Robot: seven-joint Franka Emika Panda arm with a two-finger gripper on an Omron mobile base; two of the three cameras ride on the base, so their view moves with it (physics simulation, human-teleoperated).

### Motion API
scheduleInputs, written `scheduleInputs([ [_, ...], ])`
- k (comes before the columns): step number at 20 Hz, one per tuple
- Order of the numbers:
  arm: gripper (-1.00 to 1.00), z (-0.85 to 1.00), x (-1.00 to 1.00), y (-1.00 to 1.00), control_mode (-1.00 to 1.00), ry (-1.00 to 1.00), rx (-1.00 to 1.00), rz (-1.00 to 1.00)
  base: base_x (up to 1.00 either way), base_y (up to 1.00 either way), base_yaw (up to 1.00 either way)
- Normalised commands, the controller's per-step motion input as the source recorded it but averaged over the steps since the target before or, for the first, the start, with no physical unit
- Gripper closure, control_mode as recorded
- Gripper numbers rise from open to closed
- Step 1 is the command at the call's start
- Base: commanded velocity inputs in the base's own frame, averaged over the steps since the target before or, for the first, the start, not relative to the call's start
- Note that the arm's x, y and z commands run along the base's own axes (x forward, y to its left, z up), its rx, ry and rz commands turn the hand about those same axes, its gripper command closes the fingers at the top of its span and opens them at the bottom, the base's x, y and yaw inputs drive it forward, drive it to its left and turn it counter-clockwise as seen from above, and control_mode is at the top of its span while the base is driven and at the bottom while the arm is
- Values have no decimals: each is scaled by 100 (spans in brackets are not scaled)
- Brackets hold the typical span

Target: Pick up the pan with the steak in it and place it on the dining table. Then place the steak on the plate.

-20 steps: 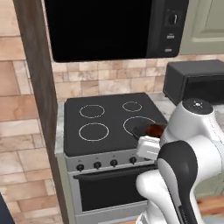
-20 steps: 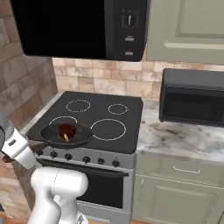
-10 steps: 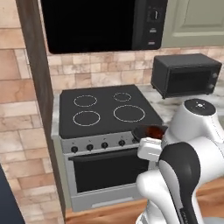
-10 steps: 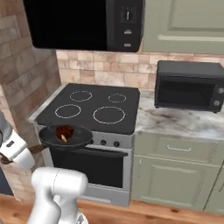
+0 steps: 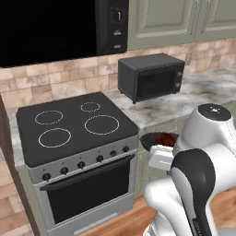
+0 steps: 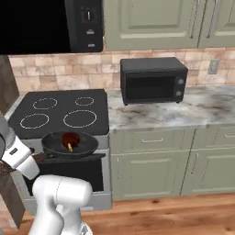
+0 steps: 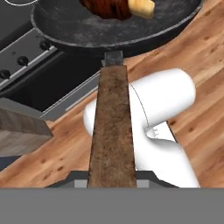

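Black pan (image 6: 69, 144) w/ steak (image 6: 70, 139) clamped in claw (image 7: 112, 177), off stove (image 6: 59, 114) front.

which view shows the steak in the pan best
The right base view: the steak sits whole in the middle of the pan, seen from above. The hand view crops the steak at its top edge. In the left base view the arm hides most of the pan; just a reddish bit shows.

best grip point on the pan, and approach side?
The brown wooden handle: long, flat and narrow enough for the pincer to span. Come in along it from its free end, as the hand view looks now, staying clear of the pan bowl and the steak.
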Motion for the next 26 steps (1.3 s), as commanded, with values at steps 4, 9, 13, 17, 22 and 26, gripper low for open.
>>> scheduleInputs([
  [4, 100, 0, 0, 0, 100, 0, 0, 0, 2, -13, -49],
  [9, 100, 0, 0, 0, 100, 0, 0, 0, 0, -4, -50],
  [13, 100, 0, 0, 0, 100, 0, 0, 0, 0, -3, -50],
  [17, 100, 0, 0, 0, 100, 0, 0, 0, 1, -3, -50],
  [22, 100, 0, 0, 0, 100, 0, 0, 0, 2, -2, -50],
  [26, 100, 0, 0, 0, 100, 0, 0, 0, 1, -2, -50],
])
